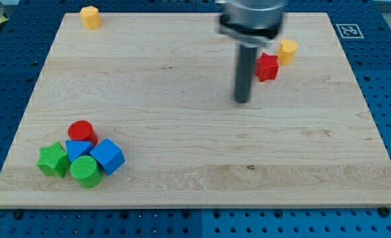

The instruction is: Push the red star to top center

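The red star-shaped block (267, 67) sits on the wooden table (182, 152) in the upper right of the frame, touching a yellow heart-shaped block (288, 50). The arm has no hand; its tip (242, 101) is moving fast just lower-left of the star, open board around it

red star (267, 67): was red
yellow heart (288, 51): was yellow
yellow block (90, 16): was yellow
red cylinder (82, 130): was red
blue cube (107, 157): was blue
green cylinder (86, 170): was green
green star (53, 160): was green
counter (182, 145): was pale wood grain
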### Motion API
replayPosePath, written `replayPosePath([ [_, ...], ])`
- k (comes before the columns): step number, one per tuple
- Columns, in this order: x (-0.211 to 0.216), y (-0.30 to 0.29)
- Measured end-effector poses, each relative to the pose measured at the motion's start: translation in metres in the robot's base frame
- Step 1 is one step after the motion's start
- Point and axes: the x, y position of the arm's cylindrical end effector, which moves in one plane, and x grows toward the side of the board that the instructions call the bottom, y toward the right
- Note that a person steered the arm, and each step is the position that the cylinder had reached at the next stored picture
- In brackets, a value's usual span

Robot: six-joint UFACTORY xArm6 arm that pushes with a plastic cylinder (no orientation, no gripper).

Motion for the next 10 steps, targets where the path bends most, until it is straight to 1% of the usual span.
replayPosePath([
  [1,-0.002,0.037],
  [2,-0.035,0.048],
  [3,-0.052,0.050],
  [4,-0.060,0.046],
  [5,-0.066,0.022],
  [7,-0.027,-0.021],
  [8,-0.028,-0.049],
  [9,-0.043,-0.069],
  [10,-0.063,-0.046],
])
